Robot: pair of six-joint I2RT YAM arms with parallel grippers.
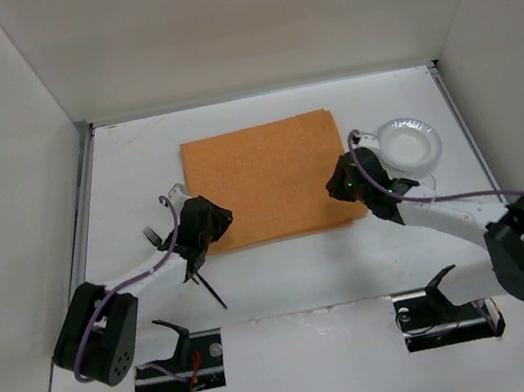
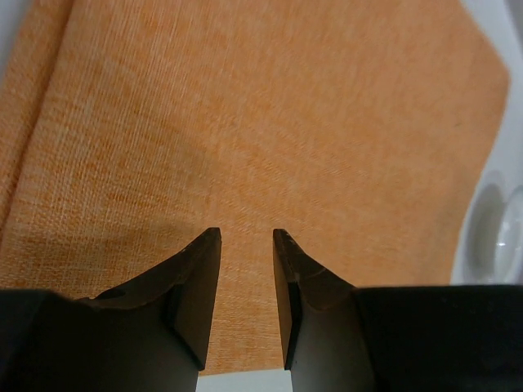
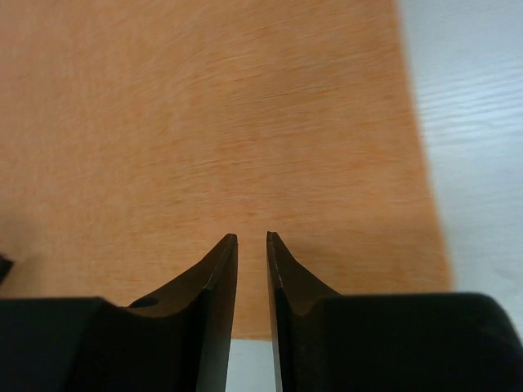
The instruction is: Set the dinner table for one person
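The dinner table (image 1: 296, 271) is a white tabletop with thin rails at its sides. An orange cloth mat (image 1: 269, 179) lies flat at its middle. My left gripper (image 1: 217, 216) hovers over the mat's front left corner. In the left wrist view its jaws (image 2: 247, 233) stand a little apart with only mat (image 2: 245, 122) between them. My right gripper (image 1: 341, 183) hovers over the mat's front right corner. In the right wrist view its jaws (image 3: 252, 237) show a narrow gap, empty, over the mat (image 3: 204, 122).
A white plate (image 1: 408, 142) sits right of the mat. A fork (image 1: 153, 238) and a black-handled knife (image 1: 207, 287) lie left of the mat, by the left arm.
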